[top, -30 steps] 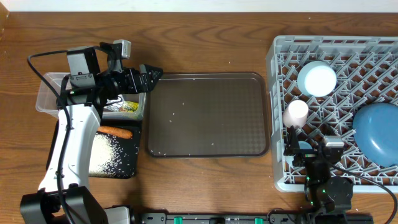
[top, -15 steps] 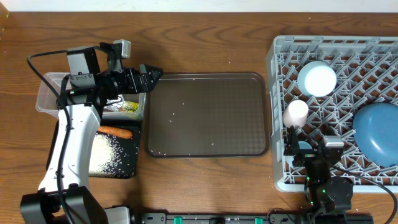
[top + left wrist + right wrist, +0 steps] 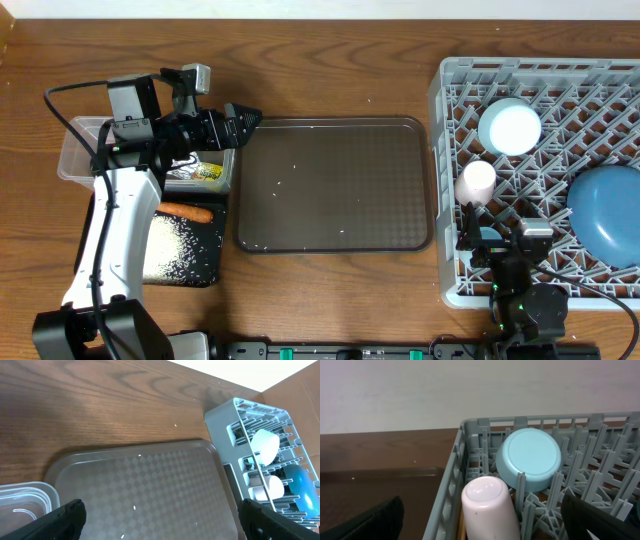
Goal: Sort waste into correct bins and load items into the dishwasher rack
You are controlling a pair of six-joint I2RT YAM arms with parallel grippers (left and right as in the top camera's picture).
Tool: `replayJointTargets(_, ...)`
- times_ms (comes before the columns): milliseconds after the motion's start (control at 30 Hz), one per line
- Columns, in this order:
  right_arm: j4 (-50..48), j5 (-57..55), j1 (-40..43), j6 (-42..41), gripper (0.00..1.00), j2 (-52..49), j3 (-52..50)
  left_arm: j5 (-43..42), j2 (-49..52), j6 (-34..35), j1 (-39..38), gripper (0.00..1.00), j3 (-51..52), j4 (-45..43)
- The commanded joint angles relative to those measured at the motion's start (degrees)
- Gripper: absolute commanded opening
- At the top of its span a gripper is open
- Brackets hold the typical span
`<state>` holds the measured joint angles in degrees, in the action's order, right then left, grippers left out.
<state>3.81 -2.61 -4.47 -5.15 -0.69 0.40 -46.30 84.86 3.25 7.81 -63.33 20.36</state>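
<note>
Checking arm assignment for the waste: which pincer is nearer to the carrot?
Left. The left pincer is just beyond the carrot, at the brown tray's corner; the right pincer is far off over the grey rack.

1. Your left arm (image 3: 112, 235): white link, black joints, grey block on top
2. Thin black cable (image 3: 47, 97) loops off its wrist
3. Your right arm (image 3: 515, 275): black, small green lights
4. Fingers (image 3: 67, 519) on both: matte black
</note>
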Motion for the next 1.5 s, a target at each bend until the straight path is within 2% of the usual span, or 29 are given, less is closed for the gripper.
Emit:
replayJointTargets(0, 0.2, -1.0, 0.8, 0.9, 0.99, 0.4, -0.1, -0.1, -0.5, 0.5, 0.2, 1.0, 0.1, -0.1)
replayJointTargets(467, 0.2, -1.0, 0.8, 0.9, 0.99, 0.4, -0.1, -0.1, -0.6, 0.5, 0.1, 1.0, 0.2, 0.0)
replayJointTargets(600, 0.2, -1.0, 0.8, 0.9, 0.99, 0.4, -0.1, -0.1, -3.6, 0.5, -0.1, 1.0, 0.2, 0.1)
replayJointTargets(833, 0.2, -1.0, 0.8, 0.9, 0.99, 0.4, -0.1, -0.1, -17.8, 0.5, -2.0, 1.0, 0.2, 0.1)
replayJointTargets(1233, 0.2, -1.0, 0.8, 0.9, 0.99, 0.4, -0.1, -0.1, -47.0, 0.5, -10.8, 1.0, 0.2, 0.1)
replayJointTargets(1467, 0.2, -1.0, 0.8, 0.9, 0.99, 0.4, -0.1, -0.1, -58.8, 0.5, -15.4, 1.0, 0.2, 0.1)
